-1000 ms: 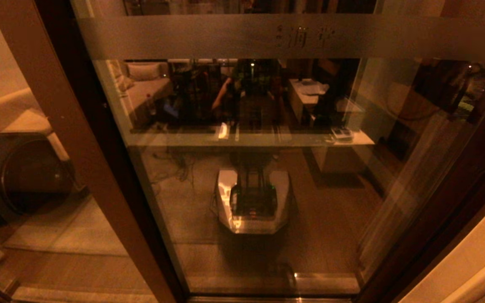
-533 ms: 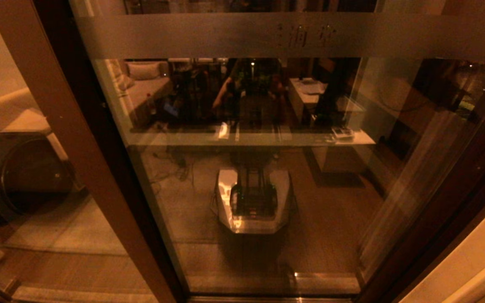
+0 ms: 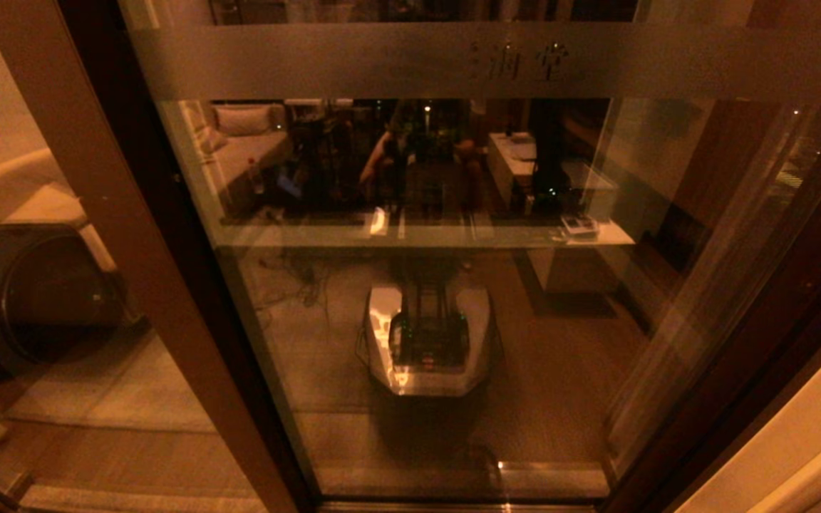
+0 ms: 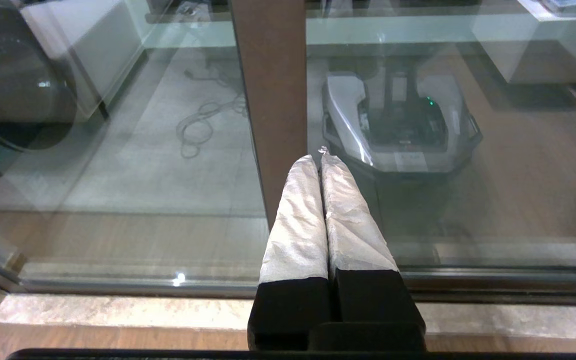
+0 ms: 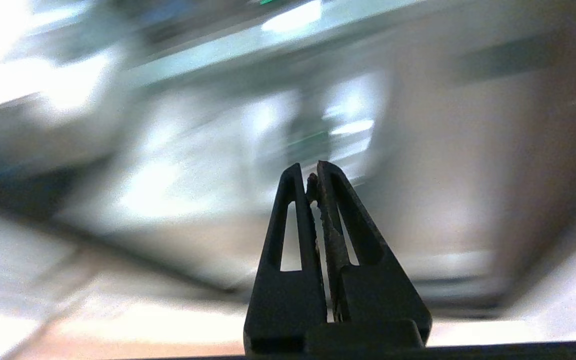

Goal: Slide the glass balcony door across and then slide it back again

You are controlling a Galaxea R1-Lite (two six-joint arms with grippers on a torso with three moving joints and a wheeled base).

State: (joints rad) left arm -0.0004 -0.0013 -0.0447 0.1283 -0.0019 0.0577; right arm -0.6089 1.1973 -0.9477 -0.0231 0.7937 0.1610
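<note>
Apparently between strokes, the right pincer (image 5: 313, 172), tips pressed together and empty, faces the glass balcony door (image 3: 453, 299) ahead untouched; next it must press the brown frame (image 3: 760, 335).

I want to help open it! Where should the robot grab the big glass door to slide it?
Probably the dark brown upright frame on the left edge of the glass balcony door, pushed sideways from the room side. The glass is flat and smooth, with no handle showing, so that upright edge is the only firm part to press.
</note>
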